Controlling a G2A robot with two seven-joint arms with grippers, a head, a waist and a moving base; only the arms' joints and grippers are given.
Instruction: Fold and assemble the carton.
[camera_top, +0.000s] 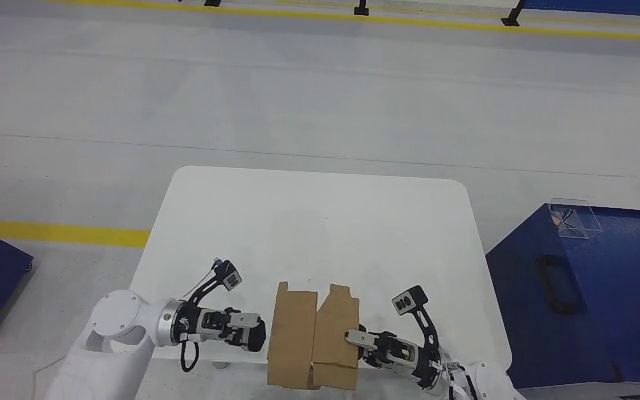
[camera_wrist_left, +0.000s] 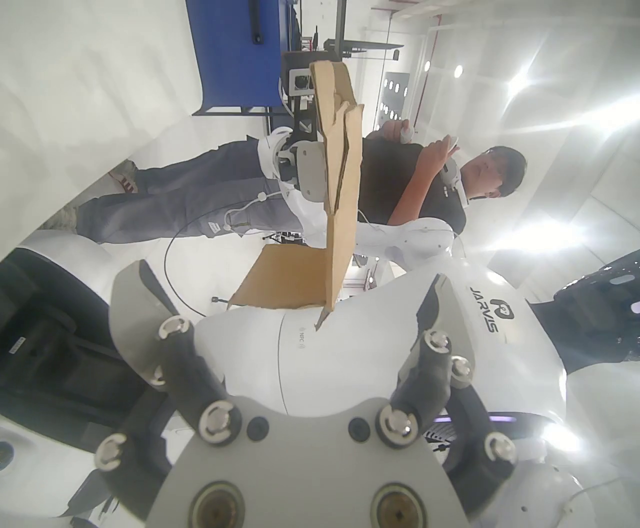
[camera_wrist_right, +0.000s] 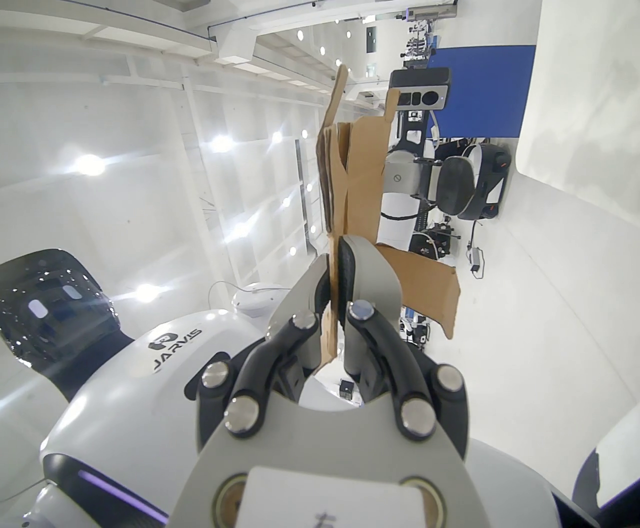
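1. Surface (camera_top: 300, 220): a white top with rounded corners. The carton is held above its near edge.
2. Blue cabinet (camera_top: 580, 310): stands to the right of the surface, apart from it.
3. Carton (camera_top: 310, 335): brown cardboard, still flattened.
   - It is held above the near middle of the surface, between the two arms.
   - Two panels sit side by side with a crease between them, and short tabs project from the far edge.
   - In the wrist views it appears edge-on with one flap swung out to the side.
   - It does not rest on the surface but is held well above it.
4. Left gripper (camera_wrist_left: 287, 275): positioned just beside the left edge of the carton. The jaws stand wide apart and grip nothing.
5. Right gripper (camera_wrist_right: 334, 262): positioned at the right edge of the carton, about midway along it. The jaws are closed tight on the cardboard edge, one pad on each face.
6. Clear container (camera_top: 573, 217): a small box on top of the blue cabinet, well apart from the carton.
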